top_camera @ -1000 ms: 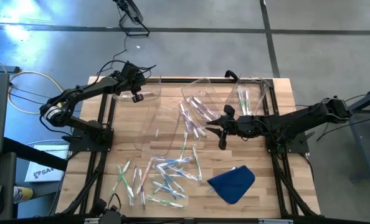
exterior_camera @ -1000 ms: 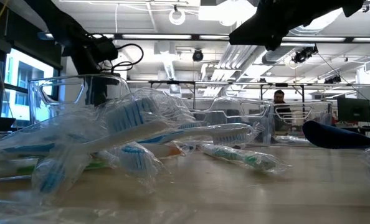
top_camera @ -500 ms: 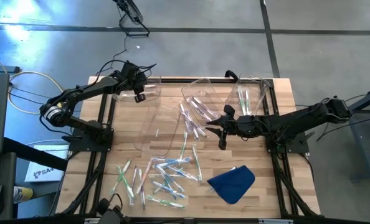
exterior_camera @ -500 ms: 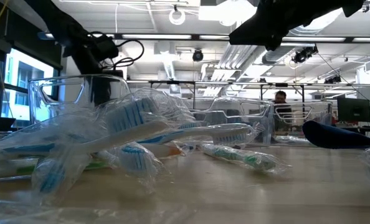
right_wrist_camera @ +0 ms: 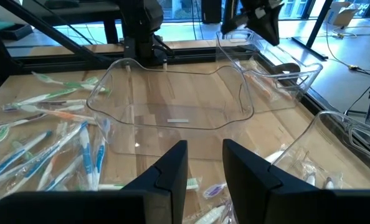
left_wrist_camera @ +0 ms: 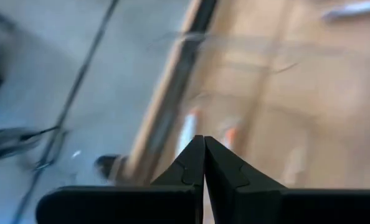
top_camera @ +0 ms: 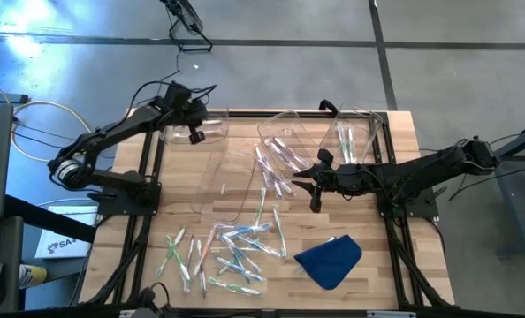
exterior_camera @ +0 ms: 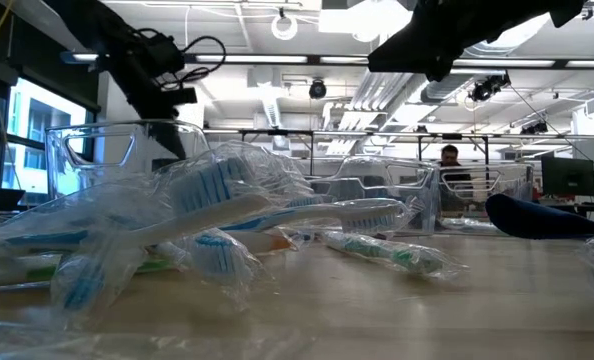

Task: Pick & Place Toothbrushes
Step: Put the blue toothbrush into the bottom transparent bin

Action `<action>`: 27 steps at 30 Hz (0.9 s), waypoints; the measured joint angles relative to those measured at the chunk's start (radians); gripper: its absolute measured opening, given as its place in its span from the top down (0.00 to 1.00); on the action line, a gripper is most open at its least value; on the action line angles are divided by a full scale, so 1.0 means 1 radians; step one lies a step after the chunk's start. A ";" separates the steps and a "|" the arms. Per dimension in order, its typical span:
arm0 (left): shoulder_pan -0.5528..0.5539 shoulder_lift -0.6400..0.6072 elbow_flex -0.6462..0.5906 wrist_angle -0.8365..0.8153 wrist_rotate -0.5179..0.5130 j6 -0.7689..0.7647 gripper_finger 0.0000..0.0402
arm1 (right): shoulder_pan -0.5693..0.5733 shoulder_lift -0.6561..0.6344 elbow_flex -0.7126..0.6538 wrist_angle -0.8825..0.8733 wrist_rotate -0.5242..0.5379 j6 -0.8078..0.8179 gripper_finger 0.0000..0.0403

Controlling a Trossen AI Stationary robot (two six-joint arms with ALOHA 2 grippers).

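Several wrapped toothbrushes [top_camera: 232, 252] lie loose on the near part of the wooden table, big in the foreground of the low view [exterior_camera: 217, 205]. More toothbrushes lie in and beside the clear bins at the far side [top_camera: 276, 157] [top_camera: 346, 141]. My left gripper [top_camera: 194, 135] hangs shut and empty over the far-left clear bin [top_camera: 205, 132]; its fingertips [left_wrist_camera: 203, 152] meet with nothing between them. My right gripper [top_camera: 313, 183] stands open and empty over the table's middle, with its fingers [right_wrist_camera: 172, 171] pointing toward a clear bin [right_wrist_camera: 172, 106].
A blue cloth [top_camera: 329, 259] lies at the near right. Several clear bins stand across the far half of the table, one long bin [top_camera: 227, 181] left of the middle. A person [exterior_camera: 449, 160] shows in the room far behind the table.
My left gripper has risen from the far-left bin and tipped a little; it now hangs higher above the bin's rim. The toothbrushes and bins lie as they did.
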 joint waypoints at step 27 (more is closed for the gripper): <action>-0.641 -0.368 -0.001 -0.108 -0.063 -0.082 1.00 | 0.000 0.000 0.000 0.000 0.000 0.000 0.77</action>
